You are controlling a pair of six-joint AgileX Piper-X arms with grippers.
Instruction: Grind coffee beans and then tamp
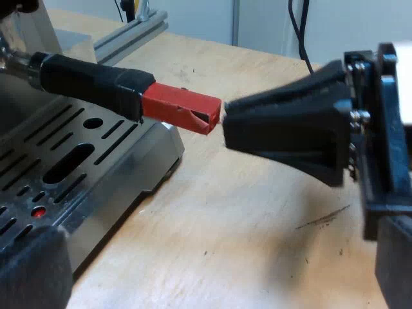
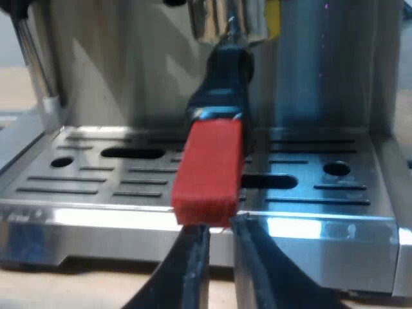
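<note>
My left gripper (image 1: 212, 257) is spread wide, its fingers (image 1: 32, 273) mostly cut off. My right gripper (image 2: 220, 225), almost closed on nothing, sits at the red end (image 2: 207, 170) of the handle (image 1: 90, 80). The handle lies flat and points straight out from the espresso machine (image 2: 322, 64). Its far end is cut off.

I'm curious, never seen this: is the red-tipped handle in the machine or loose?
In the machine: the handle juts out from its front, above the drip tray, touching nothing below.
</note>
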